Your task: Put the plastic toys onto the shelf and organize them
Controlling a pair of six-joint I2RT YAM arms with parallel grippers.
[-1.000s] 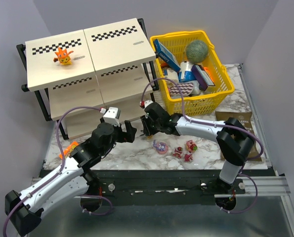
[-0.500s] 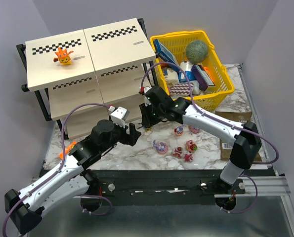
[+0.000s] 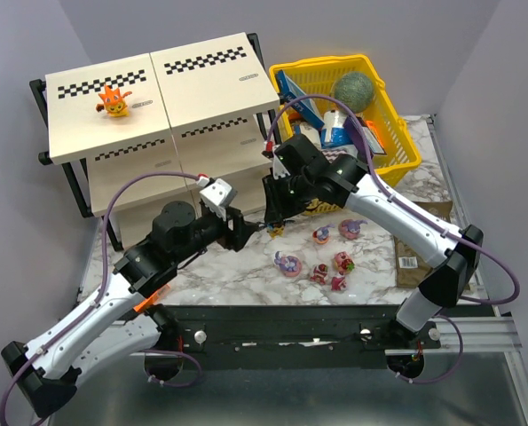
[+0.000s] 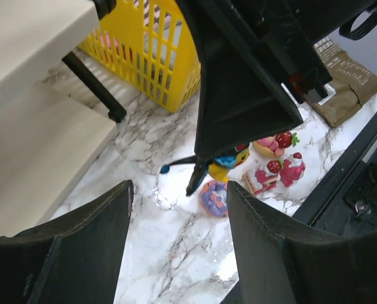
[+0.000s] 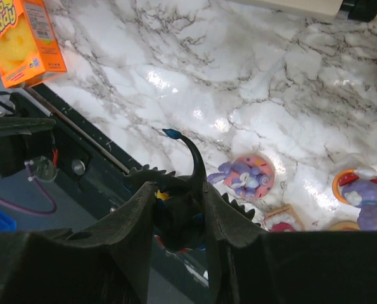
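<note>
Your right tool (image 5: 178, 218) is clenched on the black-and-yellow winged toy (image 4: 223, 168), holding it above the worktop (image 3: 219, 277) just in front of the shelf (image 3: 201, 84). Your left tool (image 4: 178, 190) is released and grips nothing. The orange toy (image 3: 114, 102) stands on the shelf's top. The other toys (image 3: 319, 272) lie on the worktop.

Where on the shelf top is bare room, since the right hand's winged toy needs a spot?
On the shelf, the right top panel is all bare, bordered by the yellow basket. The left panel is free around the orange figurine. The tabletop in front is crowded with loose toys.
</note>
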